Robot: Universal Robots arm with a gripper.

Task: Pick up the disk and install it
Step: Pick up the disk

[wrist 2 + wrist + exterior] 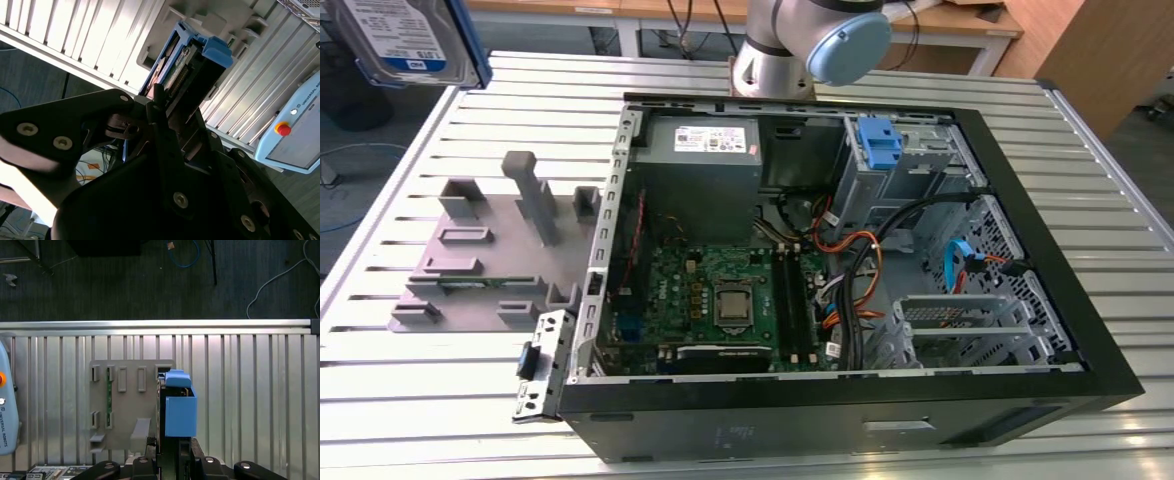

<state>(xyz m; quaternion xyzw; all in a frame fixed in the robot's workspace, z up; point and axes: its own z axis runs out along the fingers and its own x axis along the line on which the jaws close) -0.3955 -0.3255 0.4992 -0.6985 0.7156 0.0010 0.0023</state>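
Disk (408, 40): where is it, pls? (DESK)

Up in the air at the top corner of the exterior view's left. White-and-blue label faces the cam, blue carrier bracket round the edge. It's off the table (440, 420) and well apart from the open PC case (827, 430). (PHOTOG)

Claw state? (DESK)

Gripper (168, 449) is pinching the disk by its flat sides. In both wrist views the drive stands edge-on between the dark fingers (156, 102), w/ the blue bracket end pointing away from the wrist. (PHOTOG)

What's under it? (DESK)

In the first wrist view, the grey fixture tray (480, 250) lies flat on the slatted alu table, and the disk hangs over the tray's edge. A teach pendant (7, 415) rests beside the tray. (PHOTOG)

And the case? (DESK)

It lies on its side w/ the panel off. The grey power-supply box (700, 140) sits at the far end, near the arm's base (781, 60). A lone blue bracket (881, 145) is in the drive bay beside it. The green motherboard (707, 290) is in the middle, w/ orange and black cables to the exterior view's right. (PHOTOG)
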